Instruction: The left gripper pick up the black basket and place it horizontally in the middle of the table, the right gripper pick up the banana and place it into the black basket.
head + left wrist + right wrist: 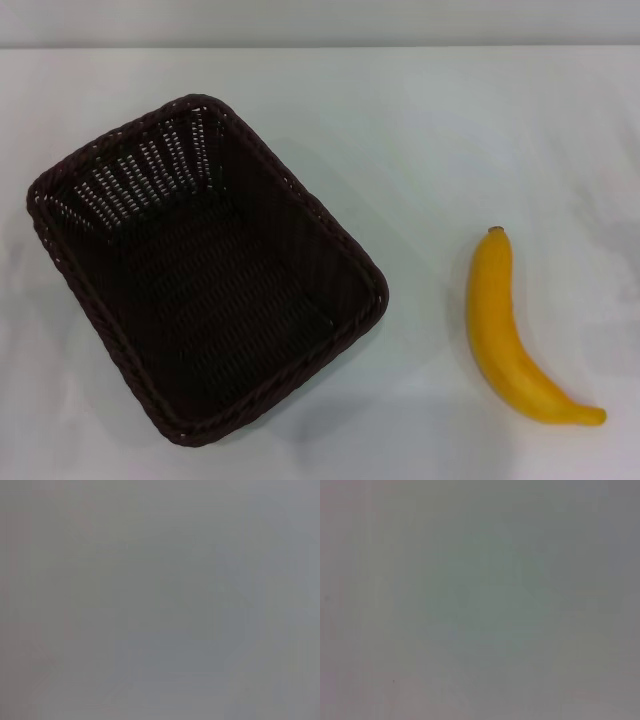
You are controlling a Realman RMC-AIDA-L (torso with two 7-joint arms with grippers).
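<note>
- Head view: I see a plain white worktop (420, 130) filling nearly everything, with a paler band along its far edge. The black basket (205, 265) sits left of centre, open side up, turned at an angle with one corner toward the far side. The banana (510, 335) lies well apart on the right, brownish tip pointing far, the other end curving near and right. Neither tool is in sight here, so I cannot tell their state.
- Left wrist view: only a blank grey-white surface; no tool, nothing else.
- Right wrist view: the same blank greyish surface, nothing else to make out.
</note>
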